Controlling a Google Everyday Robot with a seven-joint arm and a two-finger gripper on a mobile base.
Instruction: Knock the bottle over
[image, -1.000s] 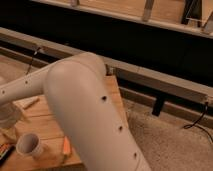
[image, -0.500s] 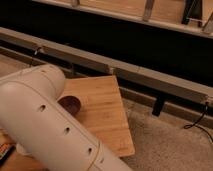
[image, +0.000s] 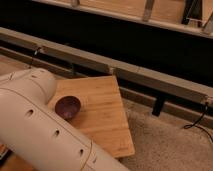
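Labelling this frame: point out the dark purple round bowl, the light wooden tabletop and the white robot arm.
Dark purple round bowl (image: 67, 106), camera view, inner hollow.
Light wooden tabletop (image: 107, 120), camera view, bare middle.
White robot arm (image: 40, 122), camera view, broad casing.
Gripper: out of view, shut.

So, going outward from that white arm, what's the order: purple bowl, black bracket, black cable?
The gripper is out of view, so ranked from the arm:
1. Purple bowl, beside it on the wooden board.
2. Black bracket, under the grey rail.
3. Black cable, far right.
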